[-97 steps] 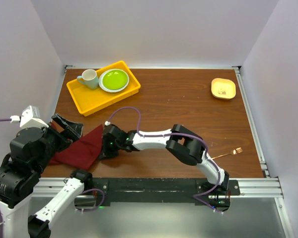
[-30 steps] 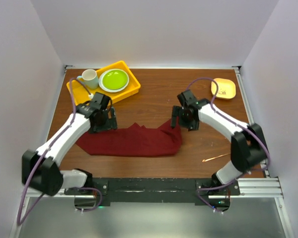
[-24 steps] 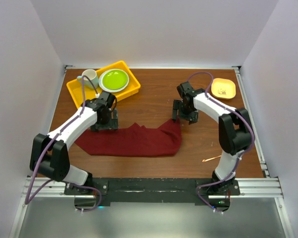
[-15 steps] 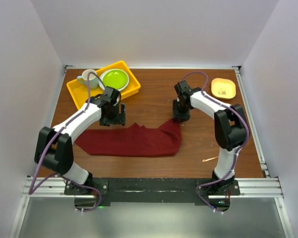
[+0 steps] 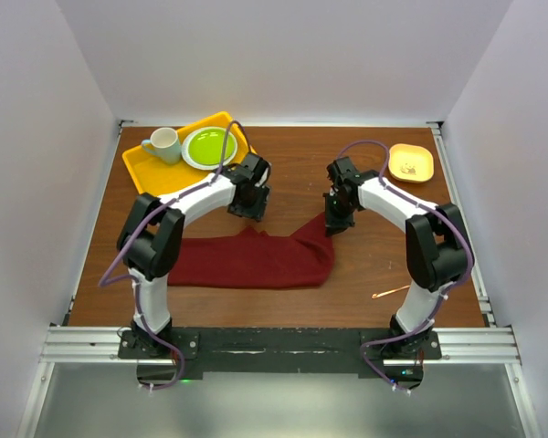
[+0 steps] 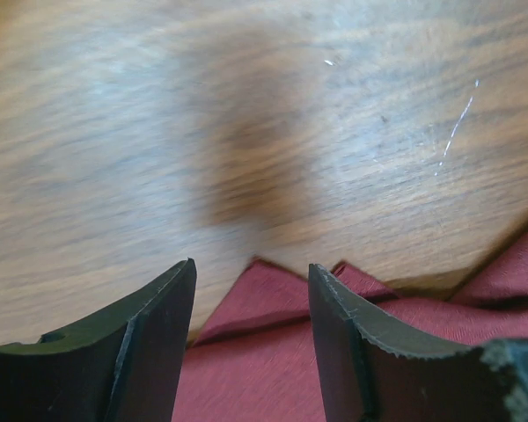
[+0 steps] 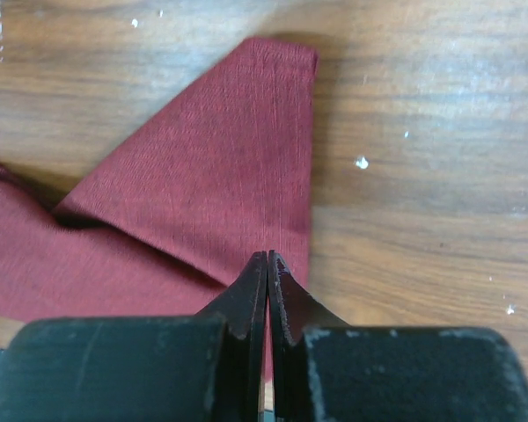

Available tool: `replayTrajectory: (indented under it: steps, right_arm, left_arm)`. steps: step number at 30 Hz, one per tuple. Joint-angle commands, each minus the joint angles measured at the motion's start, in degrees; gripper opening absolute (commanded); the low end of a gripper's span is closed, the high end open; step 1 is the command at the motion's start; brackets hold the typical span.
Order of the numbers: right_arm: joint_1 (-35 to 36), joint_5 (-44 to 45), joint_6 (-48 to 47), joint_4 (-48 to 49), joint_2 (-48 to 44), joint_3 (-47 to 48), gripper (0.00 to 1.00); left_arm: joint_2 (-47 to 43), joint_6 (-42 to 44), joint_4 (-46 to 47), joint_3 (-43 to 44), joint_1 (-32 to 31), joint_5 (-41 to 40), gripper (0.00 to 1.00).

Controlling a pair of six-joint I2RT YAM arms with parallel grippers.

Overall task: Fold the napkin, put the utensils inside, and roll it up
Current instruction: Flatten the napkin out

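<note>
- Maroon napkin (image 5: 256,260) spread in a long, rumpled band across the near middle of the wooden surface (image 5: 292,178), one corner flap reaching up toward the right arm.
- Left hand (image 6: 251,272) low at the napkin's far edge, fingers (image 6: 158,352) parted to a middling gap, a small peak of cloth showing between them, nothing clamped.
- Right hand (image 7: 267,257) over the edge of the corner flap, fingers (image 7: 242,303) pressed fully together; impossible to tell whether any cloth is pinched.
- Copper fork (image 5: 393,291) lying alone near the right arm's base, well apart from the napkin.
- Yellow tray (image 5: 142,178) in the far left corner, carrying green plate (image 5: 209,146) and cup (image 5: 164,144).
</note>
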Motion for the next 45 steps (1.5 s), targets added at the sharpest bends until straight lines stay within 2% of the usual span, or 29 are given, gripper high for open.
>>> replayTrajectory:
  steps: [1,4,9,11,12,14,15,19,24,27,30,33,34,36,37,38,45]
  right_arm:
    - [0.2,-0.7,-0.1,0.3,-3.4,-1.3,0.0]
    - [0.2,0.3,-0.5,0.2,-4.0,-1.7,0.0]
    - [-0.1,1.4,-1.0,0.1,-3.5,-0.6,0.0]
    - [-0.7,1.9,-1.2,0.2,-2.1,0.8,0.2]
    - [-1.0,1.6,-1.3,0.2,-1.3,1.5,0.33]
    - [-2.2,-0.6,-1.9,0.4,1.2,3.6,0.48]
    - [-2.5,-1.4,-1.9,0.5,2.1,4.3,0.52]
    - [-3.1,-4.7,-2.8,1.9,5.2,7.8,0.63]
    - [-3.1,-3.9,-3.9,1.4,10.0,11.0,0.73]
    - [-3.1,-4.5,-4.3,1.9,11.2,11.3,0.74]
    - [-3.1,-5.8,-4.1,3.1,12.2,11.2,0.7]
    - [-3.1,-7.1,-3.7,4.2,12.9,11.7,0.55]
    - [-3.1,-7.6,-3.6,4.9,12.8,11.9,0.41]
    - [-3.1,-8.1,-3.5,5.0,12.7,13.5,0.22]
    - [-3.1,-7.8,-3.6,4.3,12.6,14.3,0.04]
    - [-3.0,-7.3,-3.6,3.8,11.9,15.3,0.0]
    - [-3.1,-0.2,-6.2,-0.7,3.1,25.1,0.0]
  left_arm:
    - [1.6,1.3,0.9,2.0,-0.9,-1.2,0.58]
    - [2.3,0.6,0.5,1.4,-1.2,-1.2,0.54]
    - [1.6,-0.2,-0.4,-1.4,-2.1,-1.5,0.56]
    - [0.8,-0.9,-0.5,-3.0,-2.3,-0.9,0.58]
    - [0.4,-1.2,-0.3,-3.7,-2.2,-0.4,0.58]
    - [-0.4,-2.2,-0.3,-5.5,-2.2,0.8,0.6]
    - [-0.7,-2.4,-0.4,-6.0,-2.3,1.2,0.61]
    - [-0.7,-3.8,-0.3,-7.5,-2.3,0.1,0.61]
    - [0.5,-4.4,1.2,-7.7,-2.2,-0.3,0.49]
    - [1.8,-4.7,1.1,-7.1,-2.4,-0.3,0.36]
    - [0.6,-4.7,0.9,-6.7,-2.4,-0.7,0.25]
    - [-1.0,-4.5,-0.2,-5.9,-2.3,-1.4,0.06]
    - [-1.4,-4.5,-0.6,-4.9,-2.4,-1.7,0.0]
    - [-2.9,-4.5,-2.0,-3.8,-2.2,-2.2,0.0]
    - [-3.3,-4.5,-2.5,-2.1,-2.3,-3.0,0.0]
    - [-3.9,-4.8,-3.8,-1.1,-2.1,-3.4,0.0]
    - [-10.7,-8.4,-8.4,14.0,0.3,-4.1,0.0]
